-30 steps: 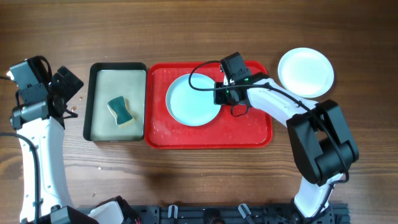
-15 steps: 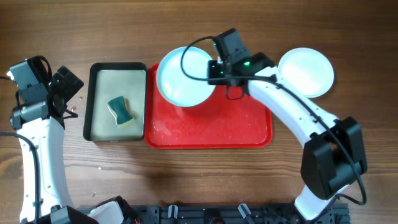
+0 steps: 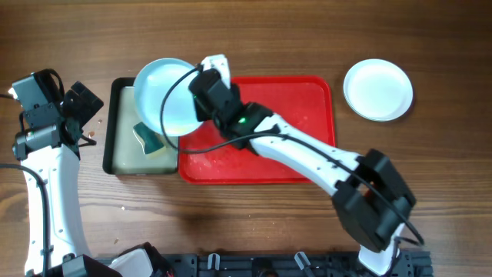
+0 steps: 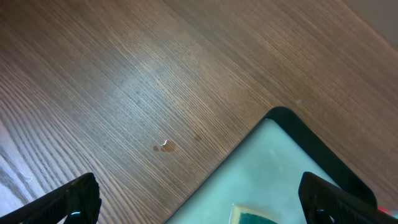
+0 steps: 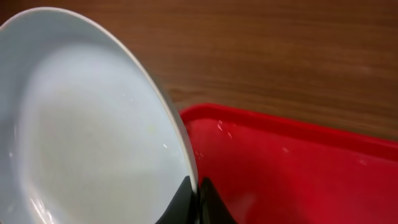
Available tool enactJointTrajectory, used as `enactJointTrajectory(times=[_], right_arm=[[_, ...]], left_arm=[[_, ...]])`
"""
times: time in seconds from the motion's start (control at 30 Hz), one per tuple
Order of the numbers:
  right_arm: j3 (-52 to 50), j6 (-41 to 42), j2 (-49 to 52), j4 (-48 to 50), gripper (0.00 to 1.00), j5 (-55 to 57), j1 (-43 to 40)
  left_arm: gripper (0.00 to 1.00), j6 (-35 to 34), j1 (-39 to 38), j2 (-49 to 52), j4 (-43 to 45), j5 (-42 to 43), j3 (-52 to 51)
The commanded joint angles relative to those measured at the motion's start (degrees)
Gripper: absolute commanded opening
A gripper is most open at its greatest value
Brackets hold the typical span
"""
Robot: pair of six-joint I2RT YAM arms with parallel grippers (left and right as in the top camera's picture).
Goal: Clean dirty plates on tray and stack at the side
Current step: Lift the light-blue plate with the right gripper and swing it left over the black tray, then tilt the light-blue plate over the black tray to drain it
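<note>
Now your right gripper (image 5: 196,198) pinches the turquoise plate (image 3: 163,96), upper left, over the black tray (image 3: 109,131). Next you'll likely need to bring it to your left gripper. Your left gripper (image 3: 84,105) gapes empty.

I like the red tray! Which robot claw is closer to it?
The right claw: shut on the blue plate, it is at the red tray's corner beside the black tray. The left claw is open, off beyond the black tray.

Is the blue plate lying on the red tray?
No, the right tool holds the blue plate by its rim, over the black tray beside the red tray.
</note>
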Motion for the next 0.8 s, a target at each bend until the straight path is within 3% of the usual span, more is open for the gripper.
enactJointTrajectory(times=[0.0, 0.3, 0.63, 0.77], right_arm=[[1.22, -5.4, 2.71, 4.96, 0.04, 3.19, 1.62], [1.22, -31.26, 3.02, 17.86, 0.04, 5.46, 3.85], [1.22, -66.58, 3.02, 31.06, 0.04, 2.14, 6.29], [1.22, -75.28, 3.02, 33.75, 0.04, 2.16, 6.47]], left_arm=[[1.0, -0.72, 0.31, -1.03, 0.15, 0.46, 0.81], [1.0, -0.72, 0.31, -1.03, 0.15, 0.46, 0.81], [1.0, -0.72, 0.31, -1.03, 0.15, 0.46, 0.81], [1.0, -0.72, 0.31, -1.03, 0.15, 0.46, 0.81]])
